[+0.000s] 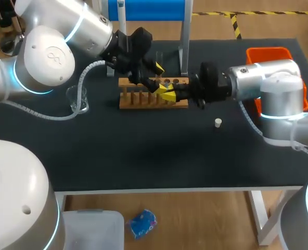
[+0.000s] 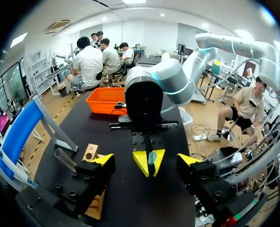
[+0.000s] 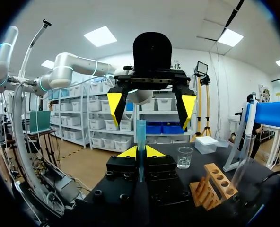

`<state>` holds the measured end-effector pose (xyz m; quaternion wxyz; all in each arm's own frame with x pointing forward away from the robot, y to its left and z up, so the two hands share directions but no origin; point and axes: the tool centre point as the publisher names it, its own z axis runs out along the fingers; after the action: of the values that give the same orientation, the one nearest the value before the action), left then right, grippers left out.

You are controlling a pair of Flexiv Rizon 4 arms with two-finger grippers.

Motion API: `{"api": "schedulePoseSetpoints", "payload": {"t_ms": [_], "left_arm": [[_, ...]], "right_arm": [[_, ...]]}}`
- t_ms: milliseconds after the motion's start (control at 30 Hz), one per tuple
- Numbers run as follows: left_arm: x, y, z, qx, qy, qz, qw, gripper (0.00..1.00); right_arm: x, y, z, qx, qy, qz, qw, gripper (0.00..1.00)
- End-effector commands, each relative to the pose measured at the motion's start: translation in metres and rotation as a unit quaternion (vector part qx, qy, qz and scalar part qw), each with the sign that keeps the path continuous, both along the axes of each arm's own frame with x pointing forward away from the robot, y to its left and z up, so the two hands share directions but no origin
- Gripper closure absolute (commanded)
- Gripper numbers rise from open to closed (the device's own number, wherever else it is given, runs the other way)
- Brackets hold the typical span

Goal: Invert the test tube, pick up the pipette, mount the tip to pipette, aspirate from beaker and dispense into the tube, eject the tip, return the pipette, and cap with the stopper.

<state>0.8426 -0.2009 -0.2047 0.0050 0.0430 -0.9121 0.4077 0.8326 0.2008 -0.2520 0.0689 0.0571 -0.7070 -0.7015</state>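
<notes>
The right pincer, clenched on a slim translucent blue tube, probably the pipette tip, has just taken it from the released left pincer, seemingly in a hand-over.

The surface is viewed from a fixed camera set high above and behind the robot. It is faced downward, so the full width is taken in from well off, with the wooden rack toward the far middle. The two wrist cameras are held low and close by that rack and are pointed at each other. The right end effector is seen head-on from the left wrist, and the left end effector from the right wrist. Rack and both end effectors are shared by all three views. The pipette tip pinched in the right one is caught clearly only by the wrist cameras. The beaker is shared by the head and right wrist views.
</notes>
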Motion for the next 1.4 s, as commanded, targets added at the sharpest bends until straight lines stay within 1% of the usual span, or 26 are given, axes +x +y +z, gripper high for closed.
{"api": "schedulePoseSetpoints", "payload": {"t_ms": [33, 233, 433, 833, 1400], "left_arm": [[0.001, 0.0, 0.001, 0.001, 0.001, -0.002, 1.0, 0.0], [0.001, 0.0, 0.001, 0.001, 0.001, -0.002, 1.0, 0.0], [0.001, 0.0, 0.001, 0.001, 0.001, -0.002, 1.0, 0.0], [0.001, 0.0, 0.001, 0.001, 0.001, -0.002, 1.0, 0.0], [0.001, 0.0, 0.001, 0.001, 0.001, -0.002, 1.0, 0.0]], "right_arm": [[-0.002, -0.024, 0.001, -0.003, -0.003, -0.004, 1.0, 1.0], [0.0, -0.045, 0.002, 0.005, -0.007, -0.011, 1.0, 1.0], [0.003, -0.052, 0.001, 0.012, -0.01, -0.017, 1.0, 1.0], [0.003, -0.056, -0.003, 0.009, -0.005, -0.021, 1.0, 1.0], [0.003, -0.056, -0.003, 0.01, -0.003, -0.021, 1.0, 1.0]]}}
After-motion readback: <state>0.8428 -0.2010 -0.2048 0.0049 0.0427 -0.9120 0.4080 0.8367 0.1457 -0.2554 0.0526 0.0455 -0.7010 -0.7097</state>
